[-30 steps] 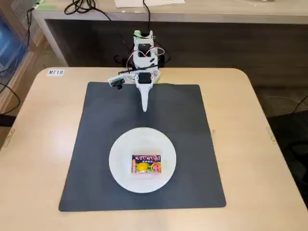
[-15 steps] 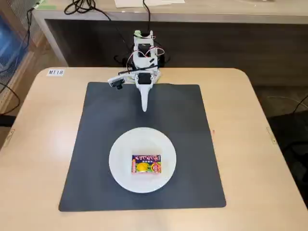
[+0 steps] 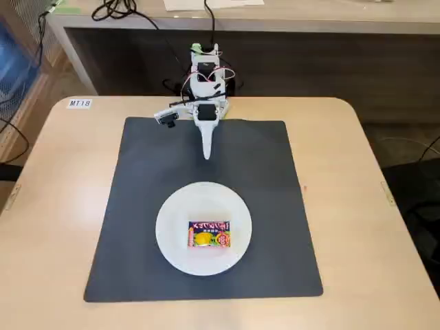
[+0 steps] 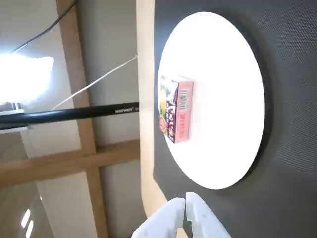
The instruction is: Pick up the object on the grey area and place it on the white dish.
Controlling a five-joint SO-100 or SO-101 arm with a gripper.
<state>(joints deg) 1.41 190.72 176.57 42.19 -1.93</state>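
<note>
One beige table fills most of my fixed view, and on it I see the grey area, a dark square mat that takes up the middle of the tabletop. From the mat's centre, the white dish sits toward six o'clock, wholly on the mat with dark margin all round it. My arm stands at twelve o'clock, at the mat's far edge, folded back with wires looped at its base. Its gripper points toward six o'clock, well apart from the dish; in my wrist view the gripper shows its two white fingers pressed together at the tips with nothing between them, so I read it as closed and empty. Smallest of all, the object lies flat on the dish, slightly toward six o'clock of the dish's centre, its yellow picture and lettering facing up. On the wrist view the object rests on the white surface, clear of the rim, barcode side showing
</note>
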